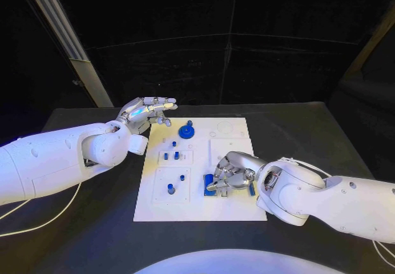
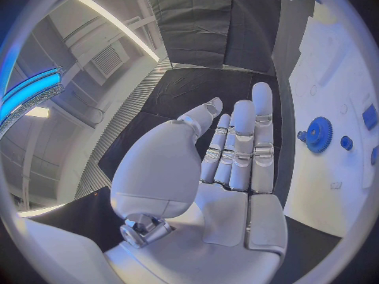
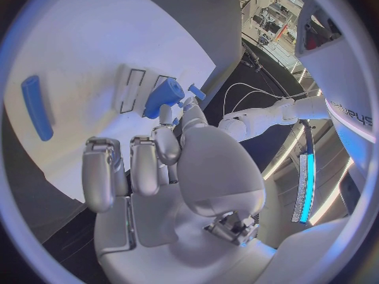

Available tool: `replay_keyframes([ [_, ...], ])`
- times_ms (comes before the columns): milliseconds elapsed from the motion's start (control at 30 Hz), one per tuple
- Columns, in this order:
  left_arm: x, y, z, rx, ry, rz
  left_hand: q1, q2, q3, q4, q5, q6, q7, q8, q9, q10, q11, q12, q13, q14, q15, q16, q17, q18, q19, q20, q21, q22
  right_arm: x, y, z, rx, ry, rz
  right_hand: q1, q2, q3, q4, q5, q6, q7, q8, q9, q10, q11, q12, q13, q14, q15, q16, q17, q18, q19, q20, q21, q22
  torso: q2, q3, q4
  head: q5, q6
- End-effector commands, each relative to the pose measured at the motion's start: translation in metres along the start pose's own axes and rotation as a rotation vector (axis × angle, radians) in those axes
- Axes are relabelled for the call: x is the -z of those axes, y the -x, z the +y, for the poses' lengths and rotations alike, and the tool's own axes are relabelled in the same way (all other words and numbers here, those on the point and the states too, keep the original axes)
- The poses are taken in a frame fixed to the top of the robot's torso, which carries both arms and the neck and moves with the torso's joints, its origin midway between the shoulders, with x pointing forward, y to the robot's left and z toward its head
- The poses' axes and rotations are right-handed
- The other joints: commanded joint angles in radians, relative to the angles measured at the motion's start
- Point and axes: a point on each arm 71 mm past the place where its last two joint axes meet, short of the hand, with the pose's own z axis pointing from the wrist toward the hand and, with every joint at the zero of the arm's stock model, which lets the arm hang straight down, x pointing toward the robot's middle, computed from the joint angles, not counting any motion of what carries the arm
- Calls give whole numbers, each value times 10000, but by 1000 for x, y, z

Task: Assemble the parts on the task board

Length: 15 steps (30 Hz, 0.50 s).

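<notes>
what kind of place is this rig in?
Probably a robotics lab or test cell. A black table bears a white task board with small blue parts, dark drapes hang behind it, and the left wrist view shows ceiling ducting and strip lights.

Black table, dark backdrop, slanted pale beam, possibly metal.

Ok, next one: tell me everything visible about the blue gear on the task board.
The blue gear is a round, toothed disc of what looks like plastic, with a small knob or hub rising from its centre. It lies flat near the far end of the white task board, right beside one of the smaller blue parts. Neither hand touches it: the left hand hovers open beside that end of the board, off its edge. The left wrist view shows its toothed rim.
</notes>
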Motion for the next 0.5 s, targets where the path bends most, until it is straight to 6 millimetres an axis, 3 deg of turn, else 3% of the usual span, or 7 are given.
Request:
replay_keyframes([
  [33,0,-2,-1,28,15,152,25,57,-25,-29,43,-77,-26,30,5,-82,-8,34,-12,-74,-19,62,-11,145,64,22,-39,-11,-1,-1,0,309,-203,160,305,171,136,-173,-306,147,-27,96,39,35,-91,29,11,530,-106,42,24,-101,544,-102,54,1951,7,-3,16,-20,-6],
  [200,0,-2,-1,30,21,156,25,57,-25,-29,43,-77,-26,30,5,-82,-8,34,-12,-74,-19,62,-11,145,64,22,-39,-11,-3,-1,-2,541,-536,18,549,392,330,-331,-493,196,-90,132,67,85,-143,84,64,537,-145,61,63,-107,557,-135,66,1971,7,-6,18,-33,-16],
  [500,0,-1,-1,30,31,156,25,57,-25,-29,43,-77,-26,30,5,-82,-8,34,-12,-74,-19,62,-11,145,64,22,-39,-11,-4,-4,-2,811,-509,463,579,359,332,-394,-587,238,-108,159,87,143,-159,184,144,539,-161,69,80,-113,571,-152,79,1990,-5,1,-7,-16,-47],
])
